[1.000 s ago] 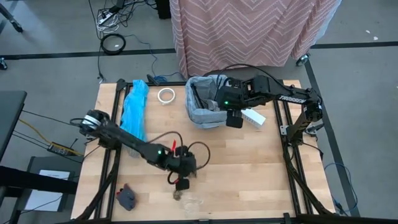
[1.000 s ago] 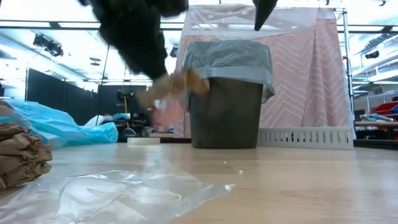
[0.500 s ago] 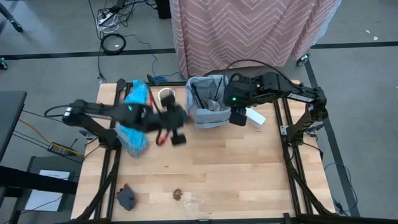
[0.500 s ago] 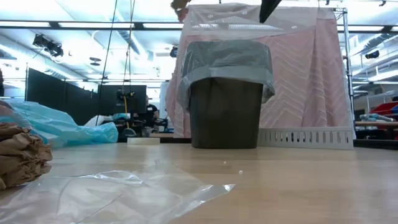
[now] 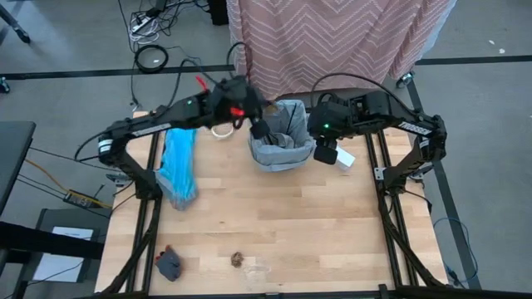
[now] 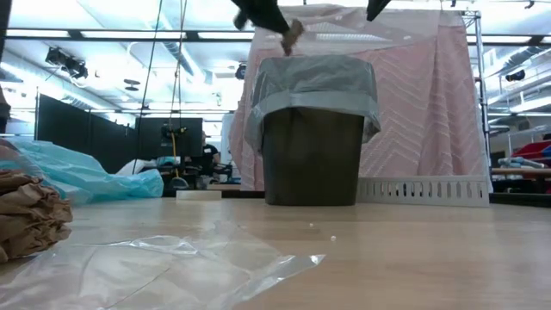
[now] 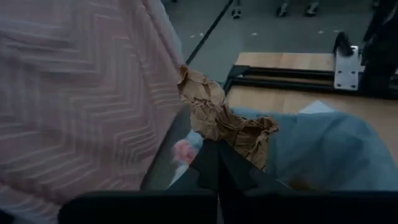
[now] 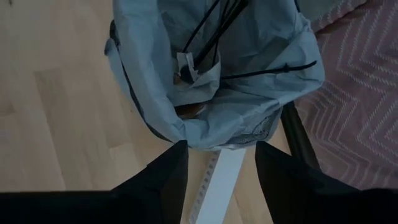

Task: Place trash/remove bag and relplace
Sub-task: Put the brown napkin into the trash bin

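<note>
A dark bin lined with the light grey bag (image 5: 281,143) (image 6: 314,95) (image 8: 211,81) stands at the table's far middle. Thin dark sticks (image 8: 211,31) and a white paper bit (image 8: 187,65) lie inside it. My left gripper (image 5: 258,128) (image 7: 218,163) hangs above the bin's left rim, shut on a crumpled brown paper wad (image 7: 224,121) (image 6: 294,34). My right gripper (image 5: 327,153) (image 8: 221,163) hovers open just off the bin's right side, nothing between its fingers. The turquoise bag (image 5: 179,158) (image 6: 86,176) lies bunched at the far left. My left gripper pinches the brown wad by its nearest crumpled edge (image 7: 233,144) between its two fingers. The fingers slant downward, coming from the table's left. The wad juts out ahead of the fingertips, lifted clear, over the bag's open mouth.
A long white box (image 5: 341,156) (image 8: 217,180) lies right of the bin, under my right gripper. A white tape ring (image 5: 219,129) sits left of the bin. Near the front edge lie another brown wad (image 5: 238,259) (image 6: 30,215), clear plastic film (image 6: 164,263) and a dark grey lump (image 5: 169,264).
My left gripper has swung fast from near the table's front edge, up and toward the far edge, to above the bin, carrying the brown wad lifted clear. It has tipped up from pointing steeply down. My right gripper has edged slightly toward the table's right edge.
</note>
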### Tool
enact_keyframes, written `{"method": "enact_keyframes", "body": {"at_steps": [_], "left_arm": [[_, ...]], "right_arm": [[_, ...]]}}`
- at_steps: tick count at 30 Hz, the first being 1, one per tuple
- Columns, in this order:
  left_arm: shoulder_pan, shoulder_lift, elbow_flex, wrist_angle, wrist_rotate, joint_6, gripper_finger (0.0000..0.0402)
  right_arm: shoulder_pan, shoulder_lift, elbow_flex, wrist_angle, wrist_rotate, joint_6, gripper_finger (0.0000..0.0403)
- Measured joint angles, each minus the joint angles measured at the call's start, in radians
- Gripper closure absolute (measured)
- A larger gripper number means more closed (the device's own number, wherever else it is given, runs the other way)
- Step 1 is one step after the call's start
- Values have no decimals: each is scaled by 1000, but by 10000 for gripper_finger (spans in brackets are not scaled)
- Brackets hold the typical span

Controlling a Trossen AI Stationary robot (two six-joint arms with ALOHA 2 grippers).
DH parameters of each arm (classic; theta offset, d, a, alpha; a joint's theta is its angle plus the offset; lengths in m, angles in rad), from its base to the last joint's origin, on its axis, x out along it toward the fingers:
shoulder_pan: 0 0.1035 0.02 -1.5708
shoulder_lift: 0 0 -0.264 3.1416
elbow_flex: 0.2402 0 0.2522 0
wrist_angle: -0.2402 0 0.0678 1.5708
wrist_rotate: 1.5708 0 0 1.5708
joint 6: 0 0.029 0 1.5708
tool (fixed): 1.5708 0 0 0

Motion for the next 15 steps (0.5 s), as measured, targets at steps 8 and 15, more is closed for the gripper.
{"method": "enact_keyframes", "body": {"at_steps": [8, 15], "left_arm": [[21, 121, -2, -50, 215, 39, 379], [27, 153, -1, -65, 348, 87, 316]], "right_arm": [[0, -15, 0, 0, -1, -3, 228], [2, -15, 0, 0, -7, -24, 207]]}}
